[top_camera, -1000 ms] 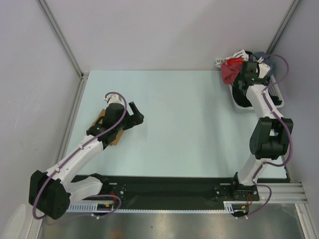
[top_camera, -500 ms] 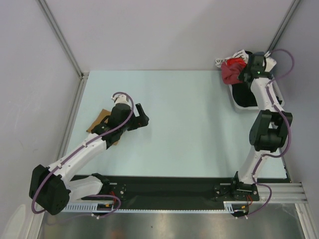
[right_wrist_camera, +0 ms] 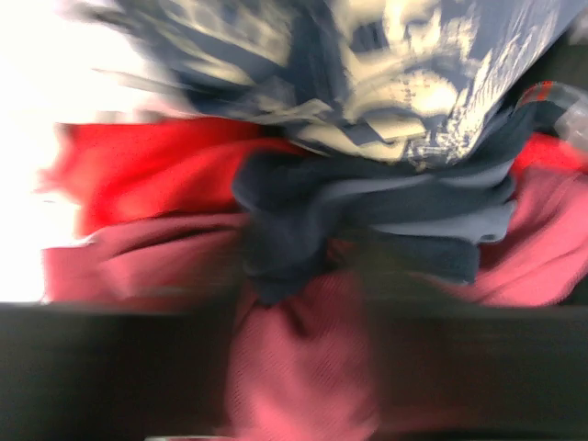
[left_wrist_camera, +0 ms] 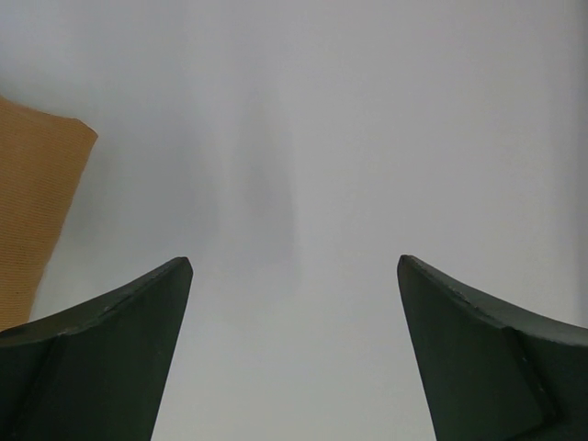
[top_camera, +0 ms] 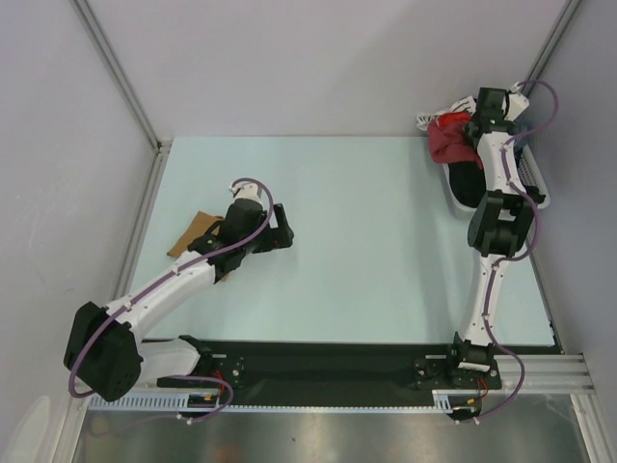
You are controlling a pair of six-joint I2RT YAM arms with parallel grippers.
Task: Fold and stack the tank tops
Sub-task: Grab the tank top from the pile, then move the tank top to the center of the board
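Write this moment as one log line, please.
left gripper: open, empty, beside tan top | right gripper: over basket of clothes, grip unclear

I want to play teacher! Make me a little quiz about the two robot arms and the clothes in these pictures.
1. True or false: the left gripper is holding the tan-brown tank top.
2. Where does the right arm reach? A: a shelf. B: the basket of clothes in the far right corner. C: the tan-brown tank top.
3. Fill in: the bright cloth on the basket's pile is coloured ___.

Key
1. False: its jaws are open and empty, and the top lies off to its side.
2. B.
3. Red.
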